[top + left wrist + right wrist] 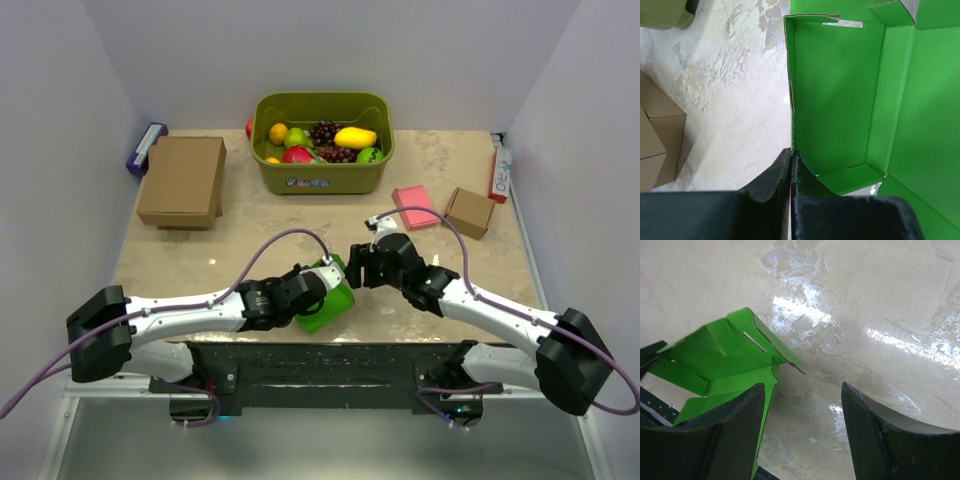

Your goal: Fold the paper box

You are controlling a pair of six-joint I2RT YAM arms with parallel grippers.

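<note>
The paper box [325, 298] is bright green card, partly folded up, at the near middle of the table. My left gripper [318, 283] is shut on one of its side walls. In the left wrist view that thin wall [791, 100] runs up from between my pinched fingers [775, 177], and the box's open green inside [840, 90] lies to the right. My right gripper [358, 262] stands open just right of the box, holding nothing. In the right wrist view the box [720, 360] with its slotted flap sits at the left, beyond my left finger [735, 435]; bare table shows between the fingers.
An olive bin [322, 142] of toy fruit stands at the back centre. A brown cardboard box [183, 180] lies back left beside a blue packet [146, 146]. A pink flat box [414, 207] and a small brown box [469, 211] lie back right. The table's near edge [330, 342] is just below the box.
</note>
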